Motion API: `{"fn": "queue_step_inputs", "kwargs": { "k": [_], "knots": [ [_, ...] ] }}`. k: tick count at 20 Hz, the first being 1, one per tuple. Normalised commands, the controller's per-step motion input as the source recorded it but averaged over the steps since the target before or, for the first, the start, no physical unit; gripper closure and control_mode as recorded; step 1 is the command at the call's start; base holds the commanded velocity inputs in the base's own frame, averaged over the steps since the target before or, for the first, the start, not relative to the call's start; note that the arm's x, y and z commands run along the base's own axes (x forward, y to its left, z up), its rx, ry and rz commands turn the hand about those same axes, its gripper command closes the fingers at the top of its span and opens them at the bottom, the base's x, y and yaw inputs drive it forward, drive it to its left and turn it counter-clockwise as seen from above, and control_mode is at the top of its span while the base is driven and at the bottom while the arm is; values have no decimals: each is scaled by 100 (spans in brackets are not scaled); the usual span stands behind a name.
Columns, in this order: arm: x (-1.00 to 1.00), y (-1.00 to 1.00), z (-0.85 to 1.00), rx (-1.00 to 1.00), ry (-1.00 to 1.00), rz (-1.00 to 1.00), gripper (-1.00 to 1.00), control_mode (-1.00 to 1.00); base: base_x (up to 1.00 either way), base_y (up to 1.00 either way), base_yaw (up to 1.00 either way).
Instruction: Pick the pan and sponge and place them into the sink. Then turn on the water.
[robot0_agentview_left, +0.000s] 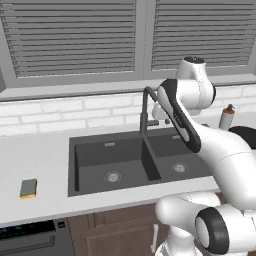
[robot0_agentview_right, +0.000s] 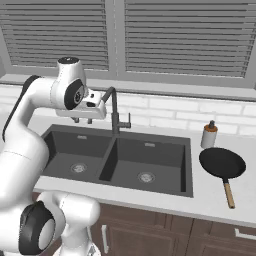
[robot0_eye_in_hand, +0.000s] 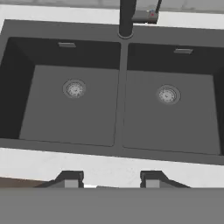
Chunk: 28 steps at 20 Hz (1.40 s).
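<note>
White countertop (robot0_agentview_right: 150, 200) around dark sink (robot0_agentview_right: 165, 172)

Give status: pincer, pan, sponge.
Pincer open, empty, above sink. Pan on counter right of sink, sponge left. Both basins bare, path clear.

Two base cameras behind the arm, left and right, both facing the sink (robot0_agentview_left: 90, 170), hand camera looking straight down into its basins

A dark grey double-basin sink (robot0_agentview_right: 150, 145) with silvery drains sits in a white speckled counter (robot0_agentview_left: 40, 160). The round pan (robot0_agentview_right: 222, 163) is black, its handle tan; the small sponge (robot0_agentview_left: 28, 188) is grey-green over yellow.
</note>
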Motion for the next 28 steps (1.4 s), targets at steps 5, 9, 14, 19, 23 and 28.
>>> {"fn": "queue_step_inputs", "kwargs": {
  "k": [5, 9, 14, 19, 23, 28],
  "knots": [
    [-7, -34, 0, 1, 0, 0, -100, -100, 0, 0, 0],
    [-18, -72, -10, 1, 0, 0, -100, -100, 0, 0, 0],
    [-28, -88, -13, 0, 0, 0, -100, -100, 0, 0, 0],
    [-44, -100, -24, 0, -1, 5, -100, -100, 0, 0, 0],
    [-39, -99, -25, 0, 0, 5, -100, -100, 0, 0, 0],
    [-27, -89, -28, 0, 2, 1, -100, -100, 0, 0, 0]
  ]
}}
